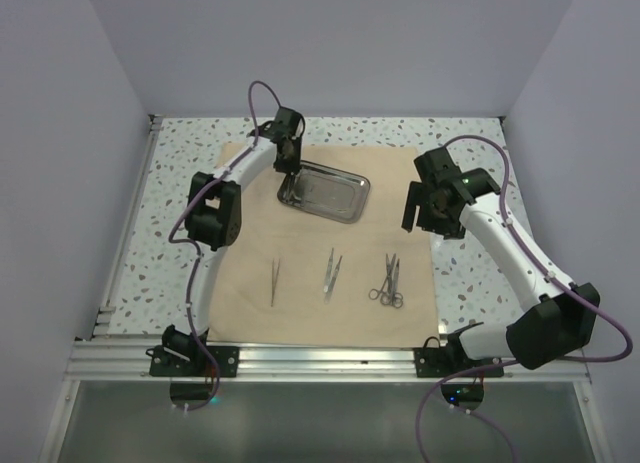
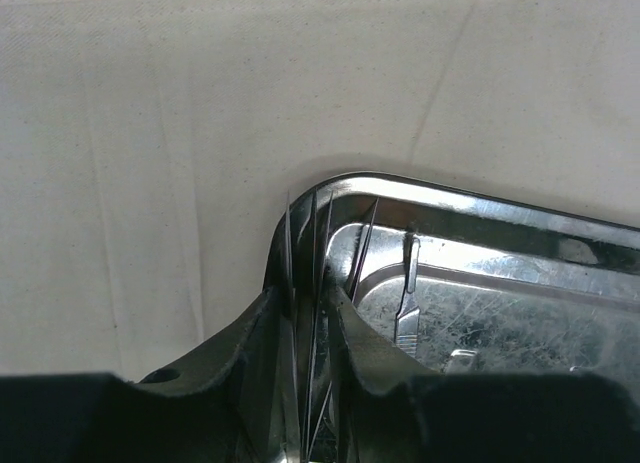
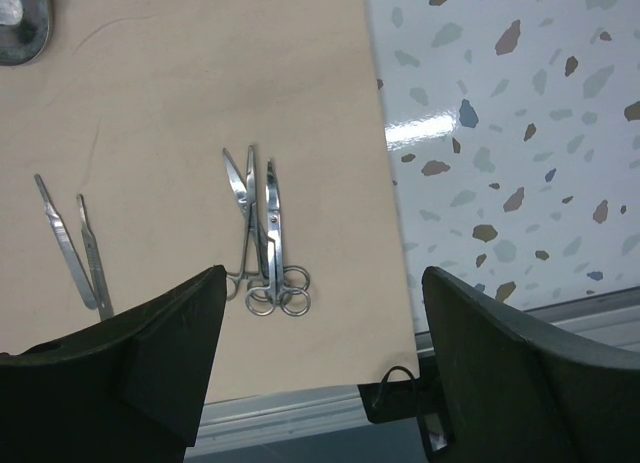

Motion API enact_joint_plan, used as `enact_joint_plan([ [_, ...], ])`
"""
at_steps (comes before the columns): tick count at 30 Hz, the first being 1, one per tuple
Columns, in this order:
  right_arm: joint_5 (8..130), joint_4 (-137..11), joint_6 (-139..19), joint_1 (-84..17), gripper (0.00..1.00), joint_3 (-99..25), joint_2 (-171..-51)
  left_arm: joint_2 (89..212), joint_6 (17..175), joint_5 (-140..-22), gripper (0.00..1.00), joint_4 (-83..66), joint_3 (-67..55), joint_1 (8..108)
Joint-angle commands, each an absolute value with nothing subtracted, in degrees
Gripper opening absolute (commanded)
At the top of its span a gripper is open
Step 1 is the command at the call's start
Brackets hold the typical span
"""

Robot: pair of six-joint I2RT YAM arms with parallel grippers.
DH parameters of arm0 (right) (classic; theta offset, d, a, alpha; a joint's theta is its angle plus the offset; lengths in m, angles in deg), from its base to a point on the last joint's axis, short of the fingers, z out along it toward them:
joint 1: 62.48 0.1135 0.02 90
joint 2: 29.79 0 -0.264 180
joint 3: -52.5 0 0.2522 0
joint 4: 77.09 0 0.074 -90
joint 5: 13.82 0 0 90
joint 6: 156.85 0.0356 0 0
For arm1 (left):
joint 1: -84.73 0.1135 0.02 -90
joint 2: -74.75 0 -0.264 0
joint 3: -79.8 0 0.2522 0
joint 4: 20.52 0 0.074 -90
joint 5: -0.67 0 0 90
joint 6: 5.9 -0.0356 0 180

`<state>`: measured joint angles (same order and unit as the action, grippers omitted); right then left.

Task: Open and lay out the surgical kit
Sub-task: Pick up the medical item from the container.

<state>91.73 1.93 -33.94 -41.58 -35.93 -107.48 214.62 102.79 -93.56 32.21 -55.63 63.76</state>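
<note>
The beige cloth (image 1: 300,238) lies spread flat on the table. At its far end sits the steel tray (image 1: 335,195). My left gripper (image 1: 288,175) is at the tray's left corner (image 2: 330,198), slightly open around thin silver instruments (image 2: 316,253) whose tips stick up between its fingers. A flat-handled silver instrument (image 2: 407,308) lies in the tray. Laid out on the cloth are tweezers (image 1: 274,281), two scalpels (image 1: 332,273) and ring-handled scissors and forceps (image 1: 390,281) (image 3: 265,233). My right gripper (image 1: 425,211) (image 3: 320,358) hangs open and empty above the cloth's right edge.
The speckled tabletop (image 3: 520,133) shows to the right of the cloth. A metal rail (image 1: 320,358) runs along the near table edge, with the arm bases on it. White walls close in the left, right and far sides.
</note>
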Motion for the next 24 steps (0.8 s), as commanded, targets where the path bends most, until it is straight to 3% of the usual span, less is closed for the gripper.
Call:
enact_joint_plan([
  [1, 93.1, 2.1, -34.6, -41.9, 0.83, -38.3, -107.9, 217.0, 103.4, -91.3, 0.3, 32.4, -58.0, 64.8],
  [7, 93.4, 2.3, -34.4, -42.0, 0.83, -38.6, -108.0, 219.5, 104.0, -87.3, 0.29, 33.0, -57.9, 65.0],
  [16, 93.5, 2.6, -34.4, -42.2, 0.83, -39.1, -108.5, 220.9, 104.0, -85.1, 0.13, 32.4, -56.2, 65.0],
  [19, 93.2, 2.4, -34.3, -42.2, 0.83, -39.4, -108.5, 221.0, 103.7, -84.8, 0.01, 32.6, -56.1, 65.0],
  [24, 92.5, 2.2, -34.3, -42.2, 0.83, -39.2, -108.5, 218.5, 103.3, -85.0, 0.0, 32.5, -55.7, 65.0],
])
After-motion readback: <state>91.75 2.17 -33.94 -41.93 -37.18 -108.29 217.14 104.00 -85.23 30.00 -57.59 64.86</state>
